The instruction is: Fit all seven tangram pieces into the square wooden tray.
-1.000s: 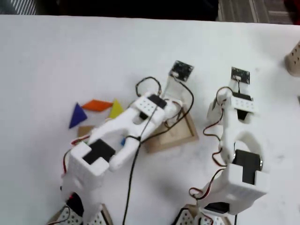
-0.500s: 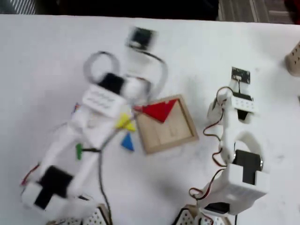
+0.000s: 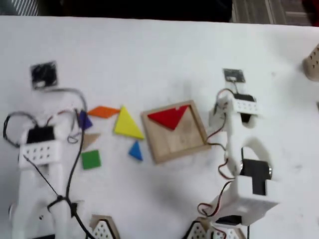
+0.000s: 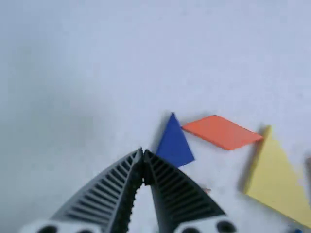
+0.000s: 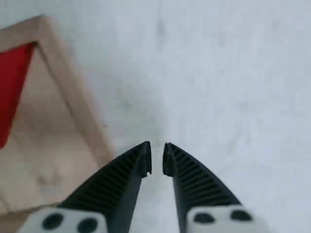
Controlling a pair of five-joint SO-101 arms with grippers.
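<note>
Square wooden tray [image 3: 182,151] near the middle of the white table [image 3: 164,55], set slightly askew, with a raised rim all round and pale grain on its floor. Inside it, a glossy red triangle [image 3: 169,117] lying flat, long edge against the far rim, point toward the tray's centre.

Loose pieces outside the tray, on the left arm's side, all flat and smooth:
- large yellow triangle [image 3: 127,124], just beside the tray
- small blue triangle [image 3: 135,150], near the tray's near corner
- orange parallelogram [image 3: 103,111], one tip just beside the yellow piece
- dark blue triangle [image 3: 83,120], partly crossed by cables in the high view
- green square [image 3: 91,159], apart from the others
- tan piece [image 3: 90,140] (perhaps a triangle, outline hard to make out)

Left pincer [image 4: 143,156] over white table, ribbed black fingers closed tip to tip on nothing, tips just beside the dark blue triangle. Right pincer [image 5: 156,150] just outside the tray's rim, tips a narrow slit apart, gripping nothing.

Strips of white table between most pieces, and a broad stretch beyond them on the far side. Yellow triangle cut off at the edge of the left wrist view, tray likewise in the right wrist view.
</note>
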